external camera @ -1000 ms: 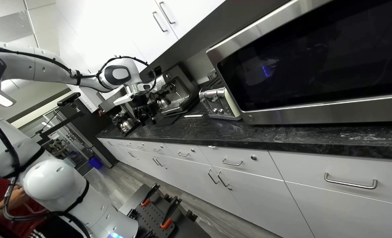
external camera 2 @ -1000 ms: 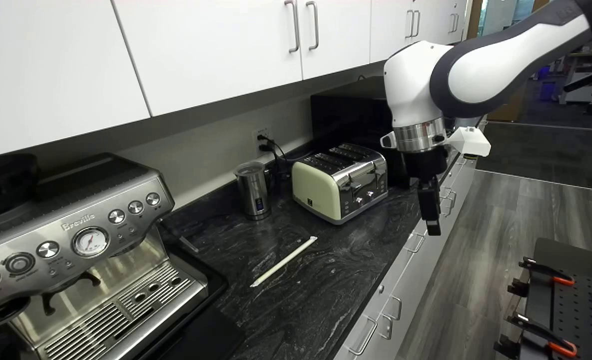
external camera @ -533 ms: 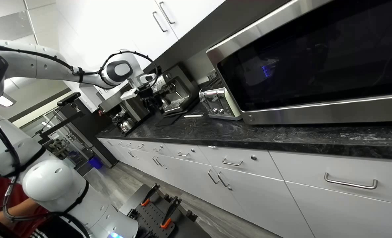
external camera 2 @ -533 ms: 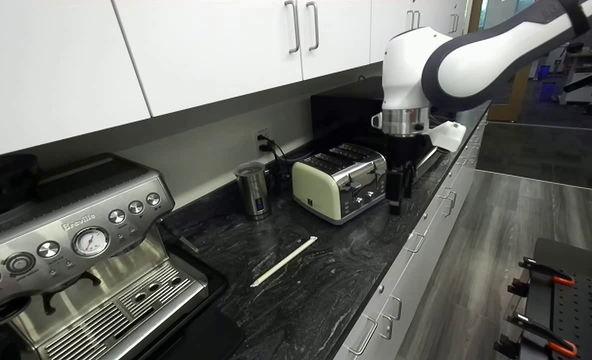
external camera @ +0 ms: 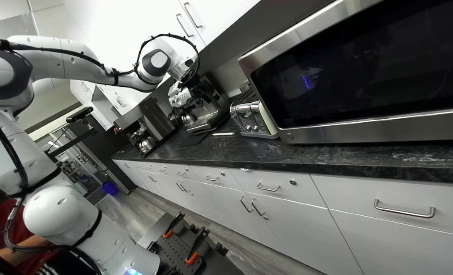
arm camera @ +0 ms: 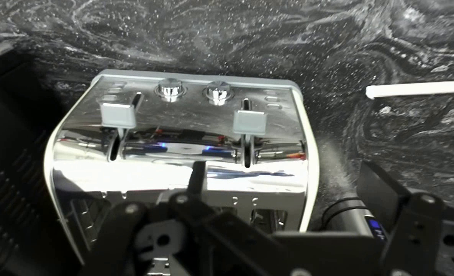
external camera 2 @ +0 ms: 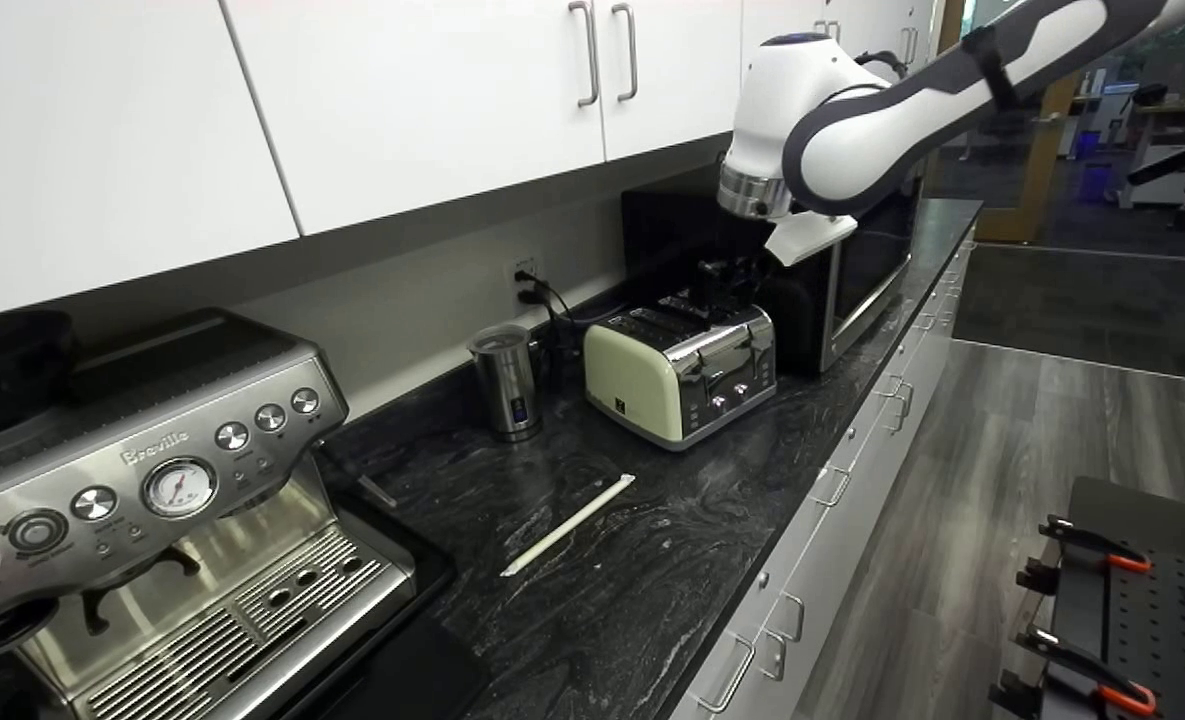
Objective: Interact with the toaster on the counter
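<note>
The toaster (external camera 2: 642,390) (external camera: 255,118) has cream sides and a shiny silver front, and stands on the dark speckled counter (external camera 2: 642,580). In an exterior view it is beside the microwave. In the wrist view its front (arm camera: 181,122) shows two levers, two knobs and part of the slots. My gripper (arm camera: 282,168) is open with nothing between the fingers. One finger overlaps the toaster's top; the other lies past its cream side. In an exterior view the dark gripper (external camera 2: 730,285) is above the toaster's far top end, partly lost against the black microwave; touching cannot be told.
The microwave (external camera: 364,76) stands close beside the toaster. A metal jug (external camera 2: 505,385) is on its opposite side, near the wall. A wrapped straw (external camera 2: 567,525) lies on the counter. An espresso machine (external camera 2: 172,500) stands further along. White cabinets (external camera 2: 432,90) hang above.
The gripper has moved from over the counter's front edge back toward the wall, to above the toaster, and the wrist has tilted. The toaster has not moved.
</note>
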